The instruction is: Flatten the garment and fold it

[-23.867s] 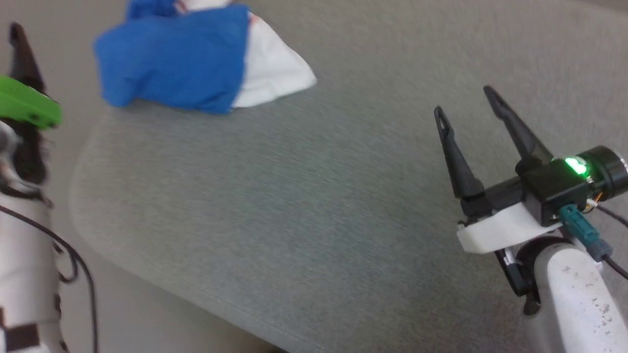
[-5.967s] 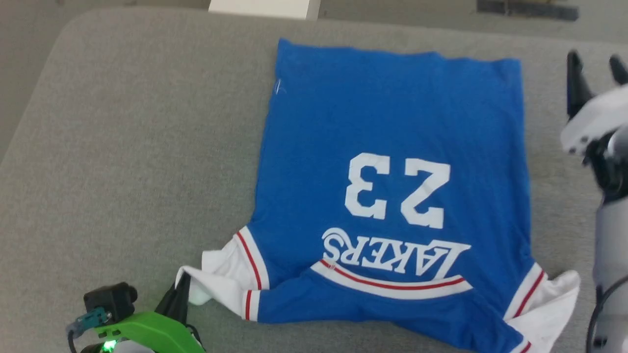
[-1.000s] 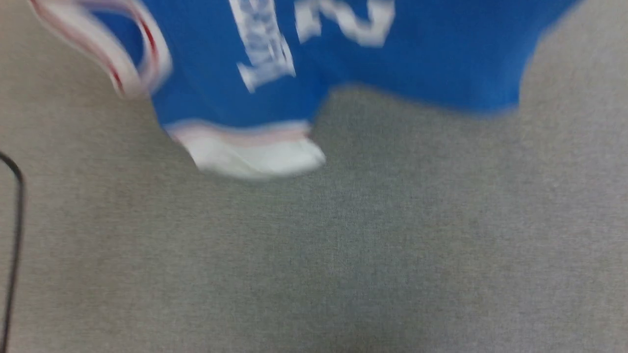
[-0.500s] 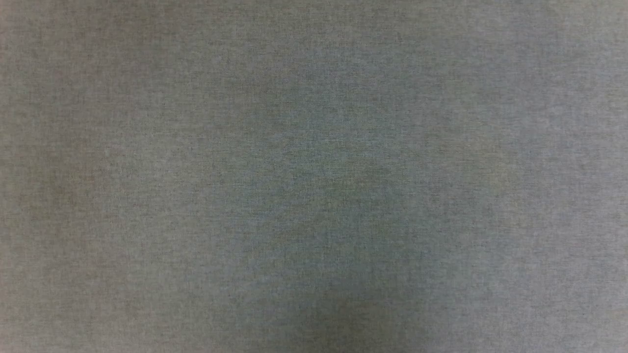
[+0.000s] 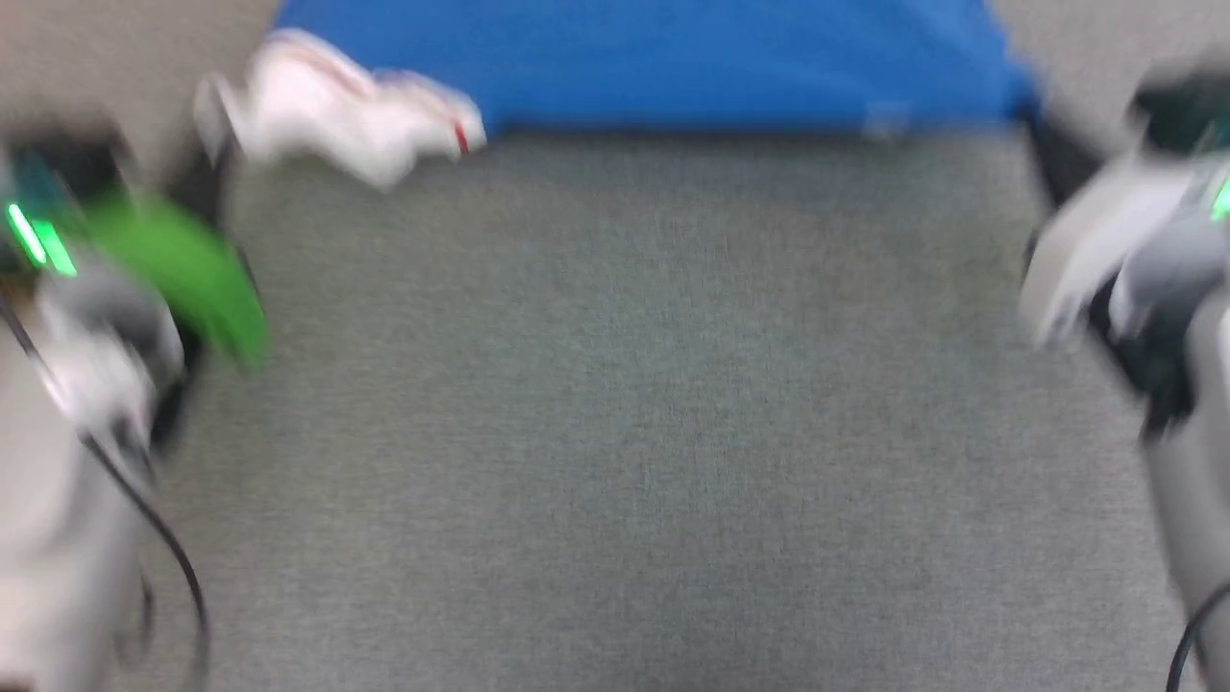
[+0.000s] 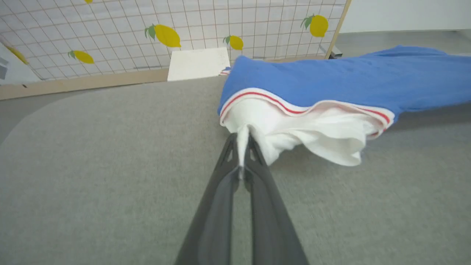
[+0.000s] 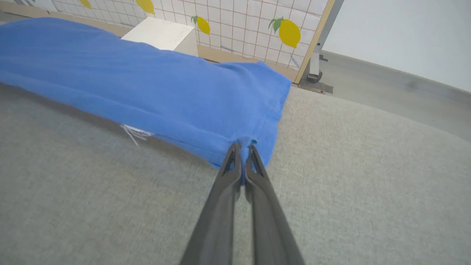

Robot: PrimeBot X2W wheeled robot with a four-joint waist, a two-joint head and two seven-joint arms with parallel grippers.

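Left fingers (image 6: 217,206), right fingers (image 7: 265,213) pinch garment (image 6: 331,77) (raised).

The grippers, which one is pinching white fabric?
The left gripper: its fingers pinch the garment by its white sleeve, while the right gripper pinches a blue hem corner.

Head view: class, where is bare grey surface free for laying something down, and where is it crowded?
The grey fabric surface is bare in the wide patch below the garment, between the left claw and the right claw. The top edge is crowded: each claw pinches cloth there, the white sleeve at left and the blue hem corner at right.
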